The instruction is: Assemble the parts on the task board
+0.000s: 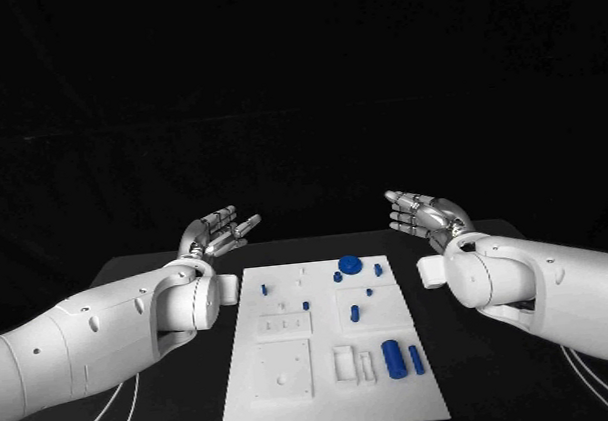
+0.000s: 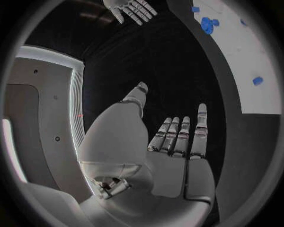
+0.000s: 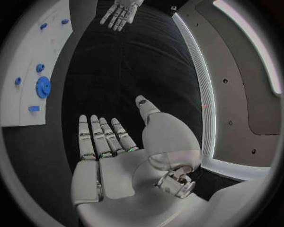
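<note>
Right now both hands are idle, nothing picked yet. My left hand [image 1: 217, 233] hovers past the far-left corner of the task board [image 1: 265, 400], thumb side up, fingers straight and slightly apart, holding nothing. My right hand [image 1: 426, 215] mirrors it off the far-right corner, fingers also spread and empty. Both wrist views confirm it: flat palms, black table [image 1: 509, 382] beyond, no contact.

Board sits dead centre between my arms, long axis running 12 to 6. Parts on it, taking the board centre as the clock's hub:
- blue gear [image 1: 350, 263] at about 12, near the far edge, lying flat
- small blue pegs [image 1: 264, 289] scattered toward 11 and 12
- short blue pin [image 1: 355, 313] just right of centre
- large blue cylinder [image 1: 394, 359] at about 5, lying on its side, with a thinner blue rod [image 1: 417, 359] just beside it

Step in hand, as I read it: start pose, before the first reach. Assembly looks untouched, with the loose pieces lying flat and not seated, though I can't tell whether the small pegs are already in holes.

Next move, my guess: right hand swings in toward the cylinder at 5 or the gear at 12, both on its side. Needs wrist rolled palm-down first, then a pinch from above. Cylinder may roll if I nudge it sideways, so close on it across its width.
</note>
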### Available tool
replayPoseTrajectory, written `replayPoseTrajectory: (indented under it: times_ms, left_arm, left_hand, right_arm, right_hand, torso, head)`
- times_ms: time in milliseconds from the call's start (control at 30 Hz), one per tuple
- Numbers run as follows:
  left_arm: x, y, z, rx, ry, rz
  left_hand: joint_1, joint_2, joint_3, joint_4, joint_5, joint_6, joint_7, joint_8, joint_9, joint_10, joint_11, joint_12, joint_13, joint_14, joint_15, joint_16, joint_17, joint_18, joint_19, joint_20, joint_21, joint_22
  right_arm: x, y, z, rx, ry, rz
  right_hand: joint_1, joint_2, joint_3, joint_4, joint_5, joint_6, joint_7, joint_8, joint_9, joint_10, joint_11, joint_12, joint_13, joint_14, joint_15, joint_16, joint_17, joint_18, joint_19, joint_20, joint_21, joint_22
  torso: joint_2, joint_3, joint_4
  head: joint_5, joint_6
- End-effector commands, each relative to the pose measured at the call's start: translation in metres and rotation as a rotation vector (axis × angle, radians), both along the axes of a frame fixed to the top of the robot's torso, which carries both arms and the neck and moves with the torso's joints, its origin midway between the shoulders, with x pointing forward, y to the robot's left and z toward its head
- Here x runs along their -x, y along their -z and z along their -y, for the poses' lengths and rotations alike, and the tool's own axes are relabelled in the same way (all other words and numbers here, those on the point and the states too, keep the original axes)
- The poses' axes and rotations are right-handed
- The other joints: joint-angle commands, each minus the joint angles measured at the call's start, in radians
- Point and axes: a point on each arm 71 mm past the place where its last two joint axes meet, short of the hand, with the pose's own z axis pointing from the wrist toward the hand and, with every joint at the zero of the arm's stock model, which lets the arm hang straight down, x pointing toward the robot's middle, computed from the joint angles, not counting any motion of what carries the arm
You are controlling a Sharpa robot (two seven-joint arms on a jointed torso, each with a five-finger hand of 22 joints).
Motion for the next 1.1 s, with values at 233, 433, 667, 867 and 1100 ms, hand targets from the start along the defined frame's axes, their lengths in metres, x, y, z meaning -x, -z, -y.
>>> replayPoseTrajectory:
  times_ms: [233, 433, 667, 867, 1100]
  left_arm:
    - [-0.008, -0.001, 0.001, 0.046, 0.06, -0.072]
    - [-0.004, -0.003, -0.001, 0.06, 0.108, -0.075]
    - [0.002, -0.014, -0.002, 0.045, 0.159, -0.053]
    - [0.012, -0.029, 0.0, 0.031, 0.213, -0.029]
    - [0.026, -0.043, 0.009, 0.032, 0.281, -0.014]
  left_hand:
    - [0.027, 0.007, 0.003, -0.004, 0.003, 0.026, 0.01, 0.006, 0.002, 0.035, 0.01, 0.007, 0.002, 0.038, 0.006, 0.007, 0.003, 0.024, 0.036, 0.004, 0.009, 0.004]
    - [0.002, 0.08, -0.011, -0.108, 0.011, 0.17, 0.051, 0.011, 0.008, 0.222, 0.05, 0.013, 0.011, 0.299, 0.022, 0.021, 0.013, 0.042, 0.106, -0.01, 0.044, 0.013]
    - [0.036, 0.143, -0.003, -0.2, 0.019, 0.514, 0.042, 0.037, 0.024, 0.624, 0.024, 0.028, 0.019, 0.667, -0.028, 0.094, 0.031, -0.059, 0.28, -0.171, 0.163, 0.057]
    - [0.043, 0.139, 0.026, -0.25, 0.017, 0.559, 0.029, 0.033, 0.024, 0.725, -0.015, 0.025, 0.02, 0.813, -0.091, 0.141, 0.052, -0.1, 0.341, -0.254, 0.283, 0.125]
    - [0.026, 0.148, 0.021, -0.302, 0.02, 0.564, 0.023, 0.031, 0.024, 0.748, -0.03, 0.024, 0.019, 0.822, -0.125, 0.32, 0.131, -0.115, 0.269, -0.3, 0.522, 0.301]
  right_arm:
    - [-0.014, -0.002, 0.001, 0.05, -0.248, -0.152]
    - [-0.03, -0.012, 0.006, 0.553, -0.26, 0.123]
    - [-0.035, -0.014, -0.007, 0.898, -0.362, 0.215]
    - [-0.039, -0.022, -0.023, 1.137, -0.407, 0.292]
    - [-0.042, -0.03, -0.041, 1.332, -0.418, 0.369]
  right_hand:
    - [0.165, -0.022, -0.005, -0.101, 0.012, 0.198, 0.024, 0.013, 0.01, 0.228, -0.001, 0.014, 0.011, 0.203, 0.004, 0.011, 0.009, 0.005, 0.189, -0.03, 0.033, 0.013]
    - [0.172, -0.044, 0.062, -0.148, 0.024, 0.493, -0.004, 0.026, 0.022, 0.522, -0.051, 0.022, 0.02, 0.516, -0.05, 0.025, 0.022, -0.006, 0.426, -0.091, 0.087, 0.024]
    - [0.157, -0.081, 0.108, -0.179, 0.063, 0.593, -0.033, 0.034, 0.028, 0.681, -0.123, 0.025, 0.022, 0.93, -0.199, 0.154, 0.112, 0.015, 0.791, -0.245, 0.279, 0.095]
    - [0.142, -0.118, 0.169, -0.204, 0.074, 0.608, -0.047, 0.027, 0.026, 0.682, -0.133, 0.022, 0.021, 0.911, -0.238, 0.599, 0.457, 0.0, 0.925, -0.315, 0.483, 0.233]
    - [0.134, -0.157, 0.249, -0.198, 0.055, 0.607, -0.043, 0.026, 0.026, 0.656, -0.128, 0.023, 0.021, 0.873, -0.226, 0.758, 0.59, 0.014, 0.888, -0.306, 0.659, 0.415]
  torso:
    - [0.0, 0.0, 0.0]
    - [0.003, -0.0044, 0.0017]
    - [0.022, -0.0082, 0.0226]
    - [0.047, -0.0128, 0.0479]
    - [0.075, -0.0115, 0.0844]
  head:
    - [0.0, 0.0]
    - [0.02, -0.014]
    - [0.001, -0.01]
    - [-0.022, -0.003]
    - [-0.049, 0.01]
